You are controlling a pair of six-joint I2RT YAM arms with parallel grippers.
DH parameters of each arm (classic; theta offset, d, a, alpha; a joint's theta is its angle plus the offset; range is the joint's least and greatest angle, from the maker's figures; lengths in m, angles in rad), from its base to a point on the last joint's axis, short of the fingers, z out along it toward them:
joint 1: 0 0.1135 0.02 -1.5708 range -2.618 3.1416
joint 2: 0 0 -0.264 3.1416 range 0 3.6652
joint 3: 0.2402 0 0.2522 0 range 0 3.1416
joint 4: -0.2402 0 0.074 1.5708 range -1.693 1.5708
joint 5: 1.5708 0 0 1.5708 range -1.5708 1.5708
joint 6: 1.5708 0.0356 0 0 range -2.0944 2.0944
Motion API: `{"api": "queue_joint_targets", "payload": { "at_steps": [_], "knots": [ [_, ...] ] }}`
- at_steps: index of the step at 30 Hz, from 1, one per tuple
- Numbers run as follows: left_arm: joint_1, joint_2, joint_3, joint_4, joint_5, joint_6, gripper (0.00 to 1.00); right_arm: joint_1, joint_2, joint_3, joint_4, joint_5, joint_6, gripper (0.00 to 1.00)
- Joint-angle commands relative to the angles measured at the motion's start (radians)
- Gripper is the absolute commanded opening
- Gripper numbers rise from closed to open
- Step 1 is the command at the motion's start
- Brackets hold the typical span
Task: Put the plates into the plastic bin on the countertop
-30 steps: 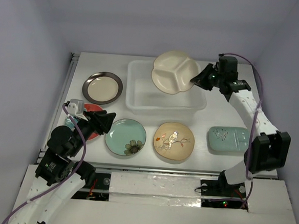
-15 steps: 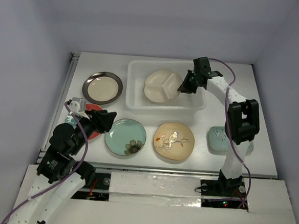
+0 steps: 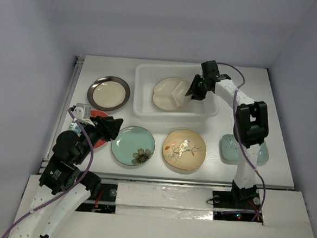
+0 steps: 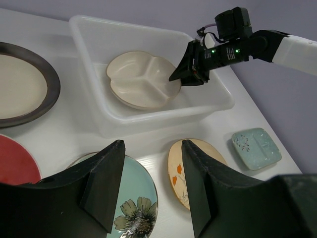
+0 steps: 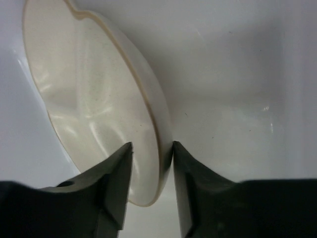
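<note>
Top view: countertop (image 3: 279, 100), bin (image 3: 141, 108) at the back, divided plate (image 3: 168, 93) tilted inside it. The right wrist view shows the right gripper (image 5: 151, 148) nearly closed, pinching that plate's rim. Left wrist view: left gripper (image 4: 152, 148) part open, holding nothing, above the flower plate (image 4: 138, 198). Green plate (image 3: 227, 147) is partly hidden by the right arm, and the red plate (image 3: 96, 114) is mostly covered by the left arm.

Soft even light, faint shadows, glare on the countertop (image 3: 213, 162); right wrist close-up seems slightly soft.

cream divided plate (image 3: 168, 94), teal flower plate (image 3: 133, 145), tan bird plate (image 3: 184, 149)
</note>
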Motion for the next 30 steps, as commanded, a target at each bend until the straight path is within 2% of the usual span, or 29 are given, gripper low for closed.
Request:
{"api": "queue_joint_targets", "payload": {
  "at_steps": [1, 2, 5, 10, 11, 12, 13, 14, 15, 16, 18, 23, 25, 28, 29, 30],
  "knots": [
    [0.004, 0.012, 0.004, 0.04, 0.003, -0.002, 0.46, 0.006, -0.093, 0.077, 0.094, 0.0, -0.001, 0.44],
    [0.004, 0.013, 0.004, 0.038, 0.003, -0.002, 0.46, 0.006, -0.114, 0.078, 0.089, 0.008, -0.006, 0.51],
    [0.004, 0.012, 0.005, 0.04, 0.001, -0.003, 0.46, 0.006, -0.161, 0.078, 0.092, 0.037, -0.017, 0.63],
    [0.004, 0.01, 0.004, 0.037, 0.0, -0.003, 0.46, 0.006, -0.351, 0.031, 0.104, 0.092, -0.052, 0.64],
    [0.004, 0.008, 0.004, 0.038, 0.0, -0.003, 0.46, 0.006, -0.444, -0.041, 0.132, 0.109, -0.063, 0.59],
    [0.004, 0.007, 0.004, 0.037, 0.0, -0.003, 0.46, 0.006, -0.445, -0.042, 0.15, 0.118, -0.064, 0.5],
    [0.004, 0.007, 0.005, 0.038, 0.0, -0.003, 0.46, 0.006, -0.554, -0.143, 0.17, 0.123, -0.064, 0.33],
    [0.004, 0.005, 0.004, 0.038, 0.0, -0.003, 0.46, 0.006, -0.617, -0.21, 0.193, 0.126, -0.063, 0.0],
    [0.004, 0.004, 0.004, 0.04, 0.003, -0.003, 0.46, 0.006, -0.682, -0.285, 0.251, 0.132, -0.049, 0.0],
    [0.004, 0.004, 0.004, 0.041, 0.007, -0.003, 0.46, 0.006, -0.814, -0.446, 0.282, 0.129, -0.043, 0.0],
    [0.004, 0.002, 0.002, 0.044, 0.015, -0.002, 0.45, 0.006, -0.941, -0.598, 0.319, 0.144, -0.014, 0.0],
    [0.024, -0.005, 0.001, 0.051, 0.039, 0.003, 0.36, 0.006, -1.272, -1.061, 0.295, 0.119, 0.06, 0.0],
    [0.024, -0.005, -0.002, 0.057, 0.05, 0.005, 0.35, 0.006, -1.334, -1.146, 0.255, 0.094, 0.083, 0.0],
    [0.024, -0.001, -0.001, 0.057, 0.056, 0.005, 0.35, 0.006, -1.418, -1.273, 0.235, 0.04, 0.114, 0.37],
    [0.024, -0.001, -0.001, 0.057, 0.055, 0.005, 0.35, 0.006, -1.431, -1.295, 0.226, 0.034, 0.121, 0.54],
    [0.024, 0.001, -0.001, 0.057, 0.056, 0.005, 0.35, 0.006, -1.446, -1.337, 0.221, 0.026, 0.134, 0.59]
  ]
}}
